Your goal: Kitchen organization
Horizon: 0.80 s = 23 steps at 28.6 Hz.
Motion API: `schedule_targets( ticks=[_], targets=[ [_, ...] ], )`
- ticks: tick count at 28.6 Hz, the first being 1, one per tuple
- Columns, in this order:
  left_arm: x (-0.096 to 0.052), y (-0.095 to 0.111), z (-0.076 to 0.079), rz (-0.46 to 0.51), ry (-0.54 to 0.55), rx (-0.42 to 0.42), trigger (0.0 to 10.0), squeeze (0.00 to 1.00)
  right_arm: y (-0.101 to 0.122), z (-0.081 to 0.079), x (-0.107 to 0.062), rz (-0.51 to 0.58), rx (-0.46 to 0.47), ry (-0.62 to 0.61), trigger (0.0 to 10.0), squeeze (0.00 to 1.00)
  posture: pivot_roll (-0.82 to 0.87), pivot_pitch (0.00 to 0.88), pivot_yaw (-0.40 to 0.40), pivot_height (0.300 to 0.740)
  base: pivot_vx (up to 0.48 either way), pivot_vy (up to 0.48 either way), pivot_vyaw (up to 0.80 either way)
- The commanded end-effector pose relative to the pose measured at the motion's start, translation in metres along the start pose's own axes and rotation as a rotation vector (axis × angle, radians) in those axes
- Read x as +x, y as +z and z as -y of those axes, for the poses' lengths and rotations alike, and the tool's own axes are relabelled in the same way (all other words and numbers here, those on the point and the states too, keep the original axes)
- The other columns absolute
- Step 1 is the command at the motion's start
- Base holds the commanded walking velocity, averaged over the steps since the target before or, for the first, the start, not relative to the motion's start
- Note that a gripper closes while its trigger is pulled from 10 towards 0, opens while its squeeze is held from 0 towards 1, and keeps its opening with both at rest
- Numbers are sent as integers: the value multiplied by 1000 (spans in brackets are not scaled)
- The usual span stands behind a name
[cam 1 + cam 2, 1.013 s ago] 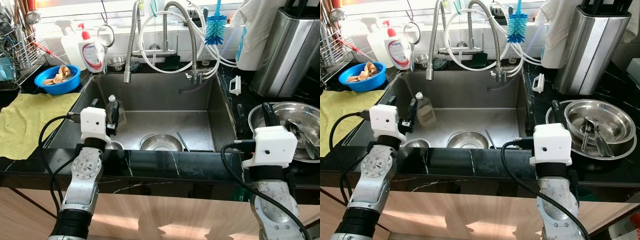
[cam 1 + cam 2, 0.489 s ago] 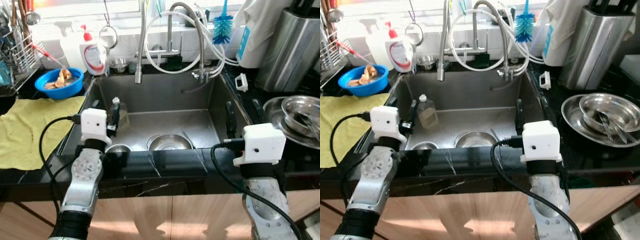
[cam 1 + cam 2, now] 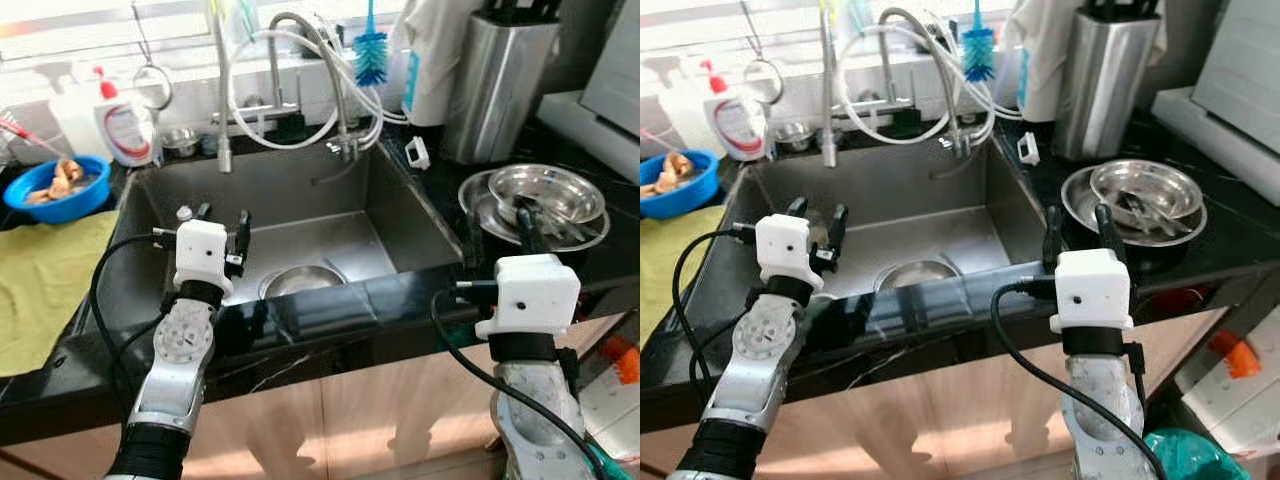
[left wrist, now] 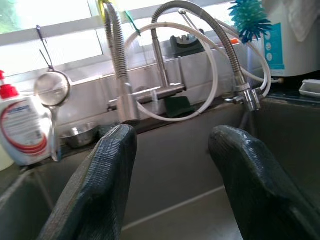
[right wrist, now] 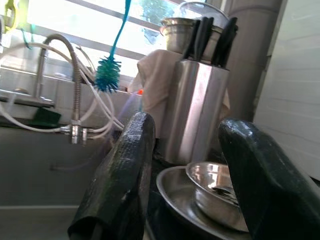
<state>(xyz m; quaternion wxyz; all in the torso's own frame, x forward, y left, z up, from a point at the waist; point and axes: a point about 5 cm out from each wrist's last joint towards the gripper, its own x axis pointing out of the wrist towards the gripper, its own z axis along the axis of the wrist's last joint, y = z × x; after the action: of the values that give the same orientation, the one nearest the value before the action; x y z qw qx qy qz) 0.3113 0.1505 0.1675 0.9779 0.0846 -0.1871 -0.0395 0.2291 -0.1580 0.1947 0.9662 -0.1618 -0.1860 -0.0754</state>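
Kitchen, black stone table (image 3: 300, 320) with sunken steel sink (image 3: 400, 215) under a bright window.

- Sink: steel bowl (image 3: 300, 281) on the bottom, near the front wall; small bottle cap (image 3: 184, 213) visible just beyond the left arm's housing, bottle body hidden.
- Behind sink: coiled spring tap (image 3: 222, 90), second tap (image 3: 335, 90) with white hoses (image 3: 300, 125), blue bottle brush (image 3: 371, 45) hanging, small wire strainer (image 3: 153, 88) hanging, small steel cup (image 3: 181, 141) on the ledge.
- Left of sink: white soap bottle with red pump (image 3: 127, 125), blue bowl (image 3: 50, 190) holding scraps, yellow cloth (image 3: 45, 290) spread flat.
- Right of sink: steel knife block (image 3: 497, 85) with black handles, white cloth (image 3: 425, 55) beside it, small white clip-like item (image 3: 418, 152) at the sink corner, stack of steel plates and bowl (image 3: 537, 200) with cutlery lying inside.
- Left tool (image 4: 172, 165): raised over the front left part of the sink, fingers (image 4: 107, 175) spread apart, pinching nothing, pointed toward the taps.
- Right tool (image 5: 187, 170): raised at the table's front edge, just before the steel plates, fingers (image 5: 127, 175) spread apart, empty, pointed toward the knife block.
- Below table: wooden cabinet fronts (image 3: 330, 420); orange item (image 3: 628, 360) and teal item (image 3: 1180, 450) at lower right, kind not discernible.
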Motion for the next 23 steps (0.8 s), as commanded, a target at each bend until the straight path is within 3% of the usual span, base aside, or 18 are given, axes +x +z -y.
schedule_targets(
  ticks=[1, 17, 18, 23],
  targets=[
    [2, 4, -2, 12, -3, 7, 10000, 0, -1, 0, 0, -2, 4, -6, 10000, 0, -157, 0, 81, 740, 0, 0, 0],
    [0, 0, 2, -8, -23, -12, 10000, 0, -2, 22, -3, -7, -62, -87, 10000, 0, -160, 0, 83, 740, 0, 0, 0],
    [0, 0, 3, -9, -24, -13, 10000, 0, -3, 24, -5, -15, -66, -95, 10000, 1000, -160, 0, 83, 740, 0, 0, 0],
    [-2, -1, 3, -15, -27, -12, 10000, 0, -10, 42, -12, -52, -111, -163, 10000, 1000, -162, 0, 82, 740, 0, 0, 0]
  ],
)
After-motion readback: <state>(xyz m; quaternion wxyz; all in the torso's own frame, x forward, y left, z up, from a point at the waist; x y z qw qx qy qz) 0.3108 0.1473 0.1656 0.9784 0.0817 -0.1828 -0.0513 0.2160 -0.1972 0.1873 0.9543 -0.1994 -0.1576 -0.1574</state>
